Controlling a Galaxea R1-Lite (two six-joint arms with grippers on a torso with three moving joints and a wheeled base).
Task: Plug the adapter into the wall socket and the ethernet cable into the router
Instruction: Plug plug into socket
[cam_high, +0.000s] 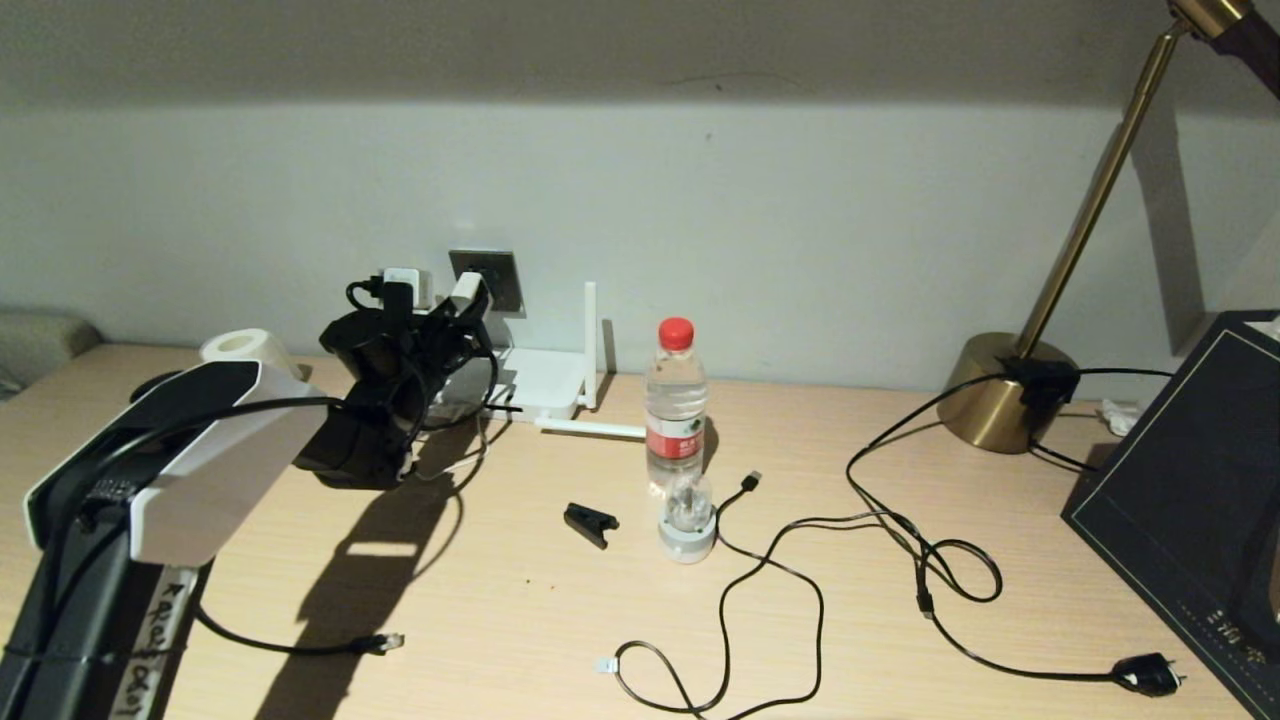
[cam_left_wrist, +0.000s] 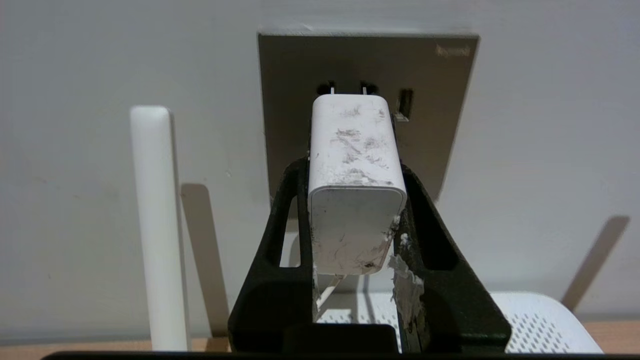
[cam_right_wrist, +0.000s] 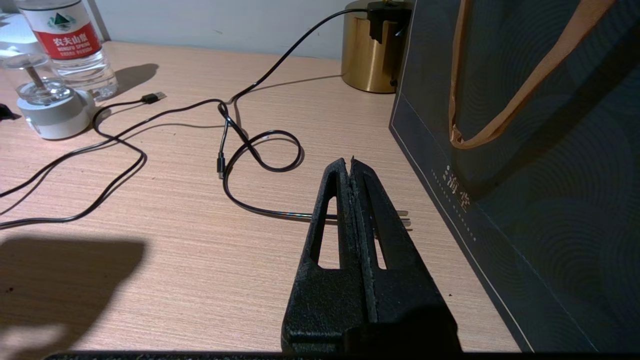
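adapter in left tool, prongs at wall socket.

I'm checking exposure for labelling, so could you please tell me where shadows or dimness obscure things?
Head view: the left pincer casts a heavy shadow on the desk; the wall's top is dark. Left wrist view: evenly lit, the adapter clear. Right wrist view: one dark shadow patch.

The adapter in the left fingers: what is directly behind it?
Behind the adapter is the wall socket. Its two prongs stand at two dark pin holes; a third slot shows beside them. The socket's middle is covered by the adapter and the left gripper.
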